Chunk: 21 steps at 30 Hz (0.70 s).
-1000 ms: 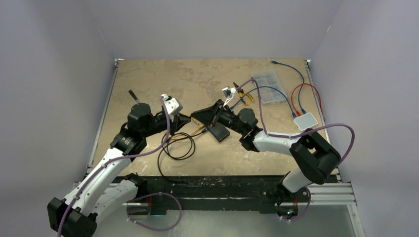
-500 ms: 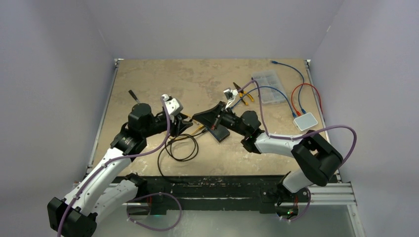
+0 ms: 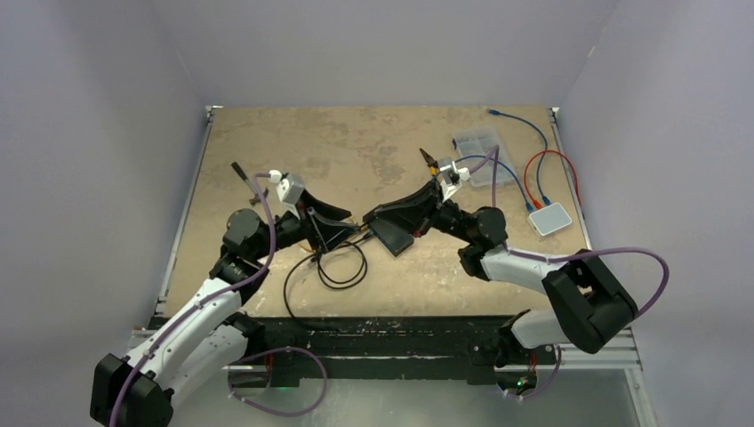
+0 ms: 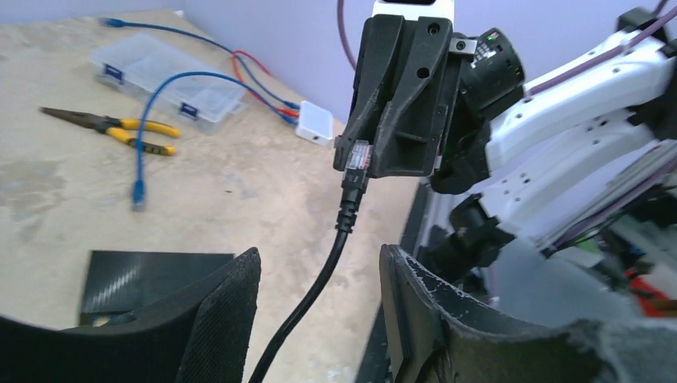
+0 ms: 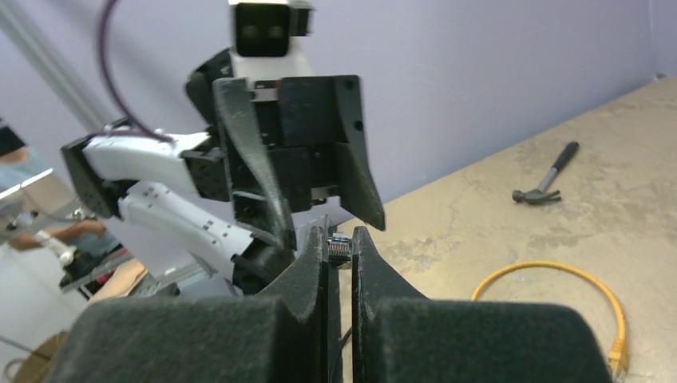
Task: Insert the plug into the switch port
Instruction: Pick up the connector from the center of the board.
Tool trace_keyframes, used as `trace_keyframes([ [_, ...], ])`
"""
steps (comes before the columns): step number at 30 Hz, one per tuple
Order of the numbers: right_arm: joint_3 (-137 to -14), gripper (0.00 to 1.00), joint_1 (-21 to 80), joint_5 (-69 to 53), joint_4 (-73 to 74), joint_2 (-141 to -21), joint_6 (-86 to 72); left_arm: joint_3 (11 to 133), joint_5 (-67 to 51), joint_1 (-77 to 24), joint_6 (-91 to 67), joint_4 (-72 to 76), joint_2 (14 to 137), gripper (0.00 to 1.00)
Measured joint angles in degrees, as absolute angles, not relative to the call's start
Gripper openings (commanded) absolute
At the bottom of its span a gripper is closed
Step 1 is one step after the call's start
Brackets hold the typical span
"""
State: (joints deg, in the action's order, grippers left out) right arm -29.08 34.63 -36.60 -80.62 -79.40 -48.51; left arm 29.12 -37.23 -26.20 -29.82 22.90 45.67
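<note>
The clear plug [image 4: 361, 155] on the end of a black cable [image 4: 319, 267] is pinched between my right gripper's fingers [image 5: 370, 263], which are shut on it above the table. In the overhead view that right gripper [image 3: 369, 217] hangs over the table's middle. My left gripper [image 4: 319, 257] faces it a short way back, open, and the cable runs untouched through its gap. Seen from overhead, the left gripper [image 3: 352, 233] is just left of the right one. The switch, a small white box [image 3: 549, 218] with red and blue cables plugged in, lies at the right edge.
A flat black slab [image 3: 392, 236] lies under the grippers. The black cable coils [image 3: 336, 267] near the front, with a yellow cable [image 5: 551, 275] beside it. Pliers [image 3: 436, 167] and a clear parts box [image 3: 483, 156] sit behind, and a hammer [image 3: 242, 172] lies far left.
My left gripper has opened, let go of the cable and risen a little. My right gripper has shut on the plug and pulled it up and to the right.
</note>
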Motion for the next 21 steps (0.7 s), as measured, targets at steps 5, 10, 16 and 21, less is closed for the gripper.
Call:
trace_keyframes([
  [5,-28.84,0.0,34.15,-41.34,-84.84,-78.56,-48.84,25.93,-39.92,-26.22,-42.63,37.1,49.3,0.55],
  [10,-28.84,0.0,34.15,-43.18,-85.84,-78.59,-49.1,25.87,-42.22,-26.26,-50.17,47.4,52.16,0.52],
  [16,-28.88,0.0,34.15,-43.4,-86.19,-78.89,-50.22,25.87,-43.33,-26.81,-53.45,51.27,54.94,0.51],
  [21,-29.02,0.0,34.15,-44.36,-86.32,-79.83,-51.55,25.87,-43.81,-28.05,-53.98,51.7,56.93,0.47],
])
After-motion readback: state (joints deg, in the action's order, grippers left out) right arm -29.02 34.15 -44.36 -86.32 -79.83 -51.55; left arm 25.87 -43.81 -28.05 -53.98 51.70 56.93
